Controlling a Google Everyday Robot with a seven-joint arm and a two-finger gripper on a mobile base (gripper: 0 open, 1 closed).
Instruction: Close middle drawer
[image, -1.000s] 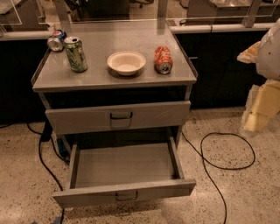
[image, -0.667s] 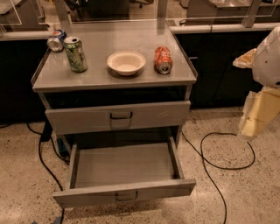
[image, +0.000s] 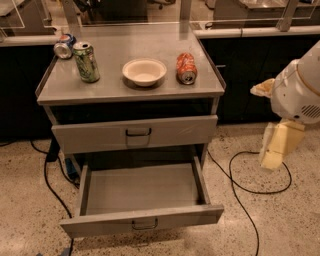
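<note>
The middle drawer (image: 142, 220) stands pulled far out toward us, low on the cart (image: 112, 60). Our gripper (image: 276, 147) hangs well to its right, touching nothing; it is spread wide open. We judge the whole push is yet to do.

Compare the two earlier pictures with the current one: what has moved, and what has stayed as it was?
The end effector, out to the right of the cart, has moved down and left, nearer the cart. It touches nothing. The middle drawer is pulled out just as before. The green can, bowl and orange can on the cart top have not shifted.
</note>
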